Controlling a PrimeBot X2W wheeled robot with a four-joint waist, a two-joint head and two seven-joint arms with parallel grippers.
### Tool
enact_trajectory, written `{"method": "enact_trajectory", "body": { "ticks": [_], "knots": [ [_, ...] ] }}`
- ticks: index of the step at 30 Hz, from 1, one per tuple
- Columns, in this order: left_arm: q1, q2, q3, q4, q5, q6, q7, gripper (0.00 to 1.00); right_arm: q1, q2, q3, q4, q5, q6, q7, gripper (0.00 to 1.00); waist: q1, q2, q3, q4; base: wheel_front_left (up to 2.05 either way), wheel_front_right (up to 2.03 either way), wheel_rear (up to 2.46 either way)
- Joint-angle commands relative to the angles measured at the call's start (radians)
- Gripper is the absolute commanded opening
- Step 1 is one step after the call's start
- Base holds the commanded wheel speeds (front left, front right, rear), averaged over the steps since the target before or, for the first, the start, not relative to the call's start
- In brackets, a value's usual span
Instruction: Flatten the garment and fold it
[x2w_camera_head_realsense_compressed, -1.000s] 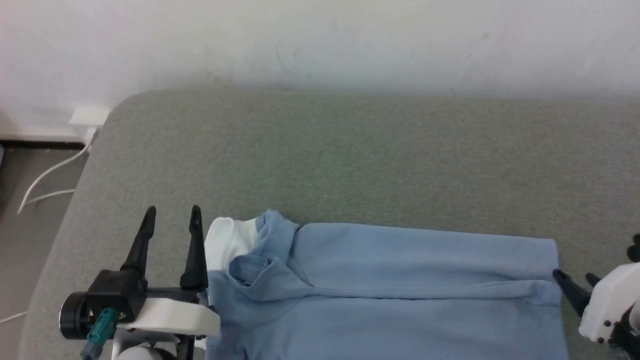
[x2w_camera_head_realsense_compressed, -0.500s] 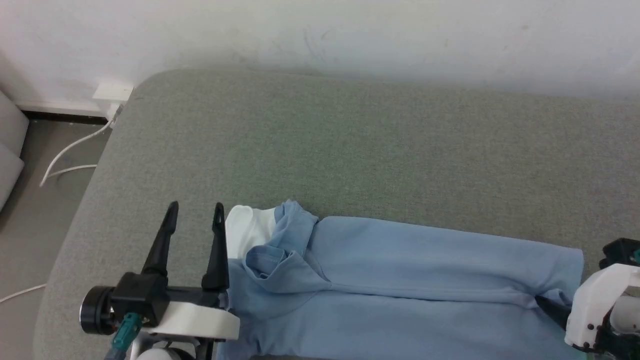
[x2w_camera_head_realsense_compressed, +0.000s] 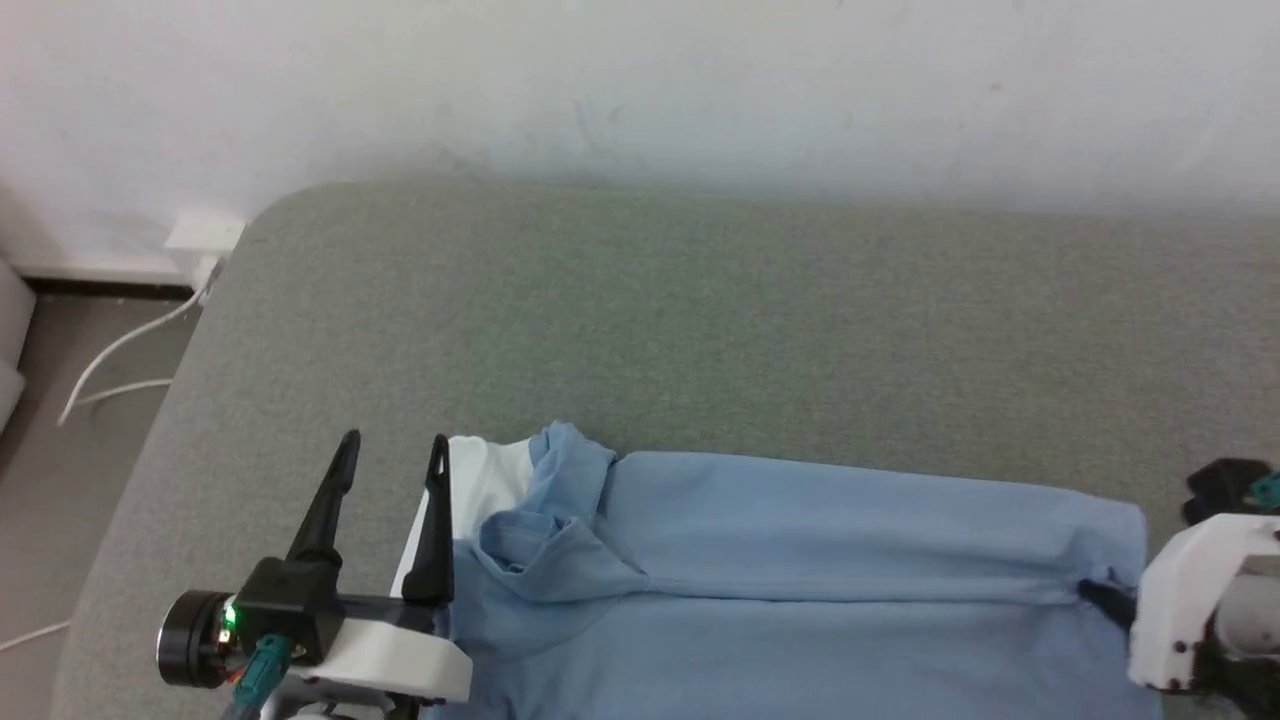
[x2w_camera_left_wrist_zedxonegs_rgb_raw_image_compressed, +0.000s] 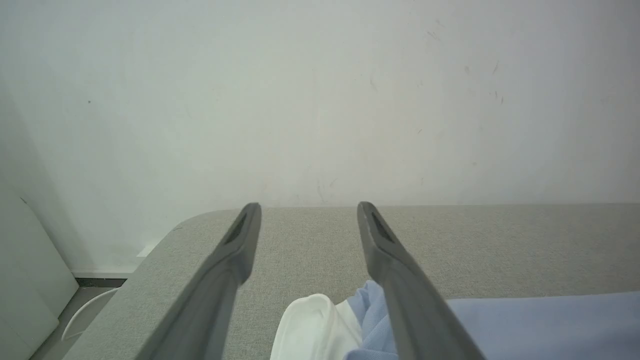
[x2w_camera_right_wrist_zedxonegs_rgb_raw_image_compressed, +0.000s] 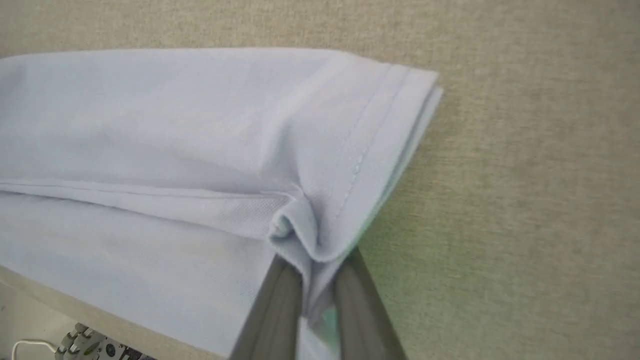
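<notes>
The light blue polo shirt (x2w_camera_head_realsense_compressed: 820, 560) lies along the grey worktop's (x2w_camera_head_realsense_compressed: 700, 320) 6 o'clock edge, seemingly folded once lengthwise, with the right gripper (x2w_camera_right_wrist_zedxonegs_rgb_raw_image_compressed: 318, 270) keeping its jaws clamped on the hem (x2w_camera_right_wrist_zedxonegs_rgb_raw_image_compressed: 380, 130) at 3 o'clock and the left gripper (x2w_camera_head_realsense_compressed: 392, 450) holding its jaws apart beside the white collar (x2w_camera_head_realsense_compressed: 480, 475) at 9 o'clock, so the crosswise folds seem left to do.

Pale scuffed wall (x2w_camera_head_realsense_compressed: 700, 90), grey-green upholstered surface (x2w_camera_head_realsense_compressed: 700, 320), grey floor (x2w_camera_head_realsense_compressed: 60, 500) at left, white cable (x2w_camera_head_realsense_compressed: 120, 345)

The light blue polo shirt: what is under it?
The grey-green fabric surface lies under the light blue polo shirt. Its white collar peeks out; anything between its folded layers is covered.
</notes>
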Motion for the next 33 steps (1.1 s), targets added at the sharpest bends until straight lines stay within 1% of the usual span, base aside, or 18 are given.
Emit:
{"method": "enact_trajectory", "body": {
  "ticks": [1, 5, 10, 13, 15, 16, 18, 21, 25, 29, 33],
  "knots": [
    [0.009, 0.009, 0.001, -0.003, 0.008, 0.004, 0.002, 1.00, -0.009, -0.015, -0.016, -0.013, -0.007, -0.001, 0.004, 0.00, -0.0001, 0.0000, -0.024, -0.022, 0.00, 0.00, 0.00],
    [0.023, 0.015, 0.003, -0.015, 0.007, 0.013, 0.010, 1.00, 0.016, -0.047, -0.106, -0.049, -0.028, -0.001, 0.026, 0.00, -0.0001, 0.0000, -0.040, -0.035, 0.00, 0.00, 0.00],
    [0.028, 0.019, 0.002, -0.029, 0.008, 0.020, 0.015, 1.00, 0.056, -0.065, -0.295, -0.089, -0.083, -0.001, 0.076, 0.00, -0.0001, 0.0000, -0.039, -0.043, 0.00, 0.00, 0.00],
    [0.033, 0.018, 0.001, -0.028, 0.005, 0.023, 0.015, 1.00, 0.070, -0.045, -0.387, -0.118, -0.106, -0.001, 0.120, 0.00, -0.0001, 0.0000, -0.044, -0.048, 0.00, 0.00, 0.00],
    [0.039, 0.018, 0.002, -0.027, 0.003, 0.026, 0.015, 1.00, 0.073, -0.012, -0.417, -0.143, -0.106, -0.001, 0.159, 0.00, -0.0001, 0.0000, -0.049, -0.051, 0.00, 0.00, 0.00],
    [0.041, 0.018, 0.002, -0.026, 0.001, 0.028, 0.015, 1.00, 0.070, 0.015, -0.420, -0.156, -0.086, -0.001, 0.185, 0.00, -0.0001, 0.0000, -0.051, -0.053, 0.00, 0.00, 0.00],
    [0.044, 0.019, 0.002, -0.022, -0.001, 0.028, 0.016, 1.00, 0.058, 0.085, -0.398, -0.192, -0.008, -0.001, 0.247, 0.00, -0.0001, 0.0000, -0.057, -0.055, 0.00, 0.00, 0.00],
    [0.047, 0.021, -0.001, -0.017, -0.005, 0.026, 0.019, 1.00, 0.053, 0.172, -0.322, -0.257, 0.115, -0.001, 0.337, 0.00, -0.0001, 0.0000, -0.066, -0.057, 0.00, 0.00, 0.00],
    [0.042, 0.023, -0.010, -0.013, -0.007, 0.019, 0.025, 1.00, 0.057, 0.233, -0.194, -0.310, 0.235, -0.001, 0.403, 0.00, -0.0001, 0.0000, -0.071, -0.051, 0.00, 0.00, 0.00],
    [0.029, 0.024, -0.020, -0.008, -0.007, 0.010, 0.031, 1.00, 0.037, 0.264, -0.060, -0.305, 0.321, -0.001, 0.380, 0.00, -0.0001, 0.0000, -0.066, -0.037, 0.00, 0.00, 0.00],
    [0.015, 0.017, -0.032, 0.000, -0.009, 0.003, 0.031, 1.00, -0.016, 0.272, 0.089, -0.245, 0.362, -0.001, 0.279, 0.00, -0.0001, 0.0000, -0.050, -0.016, 0.00, 0.00, 0.00]
  ]
}}
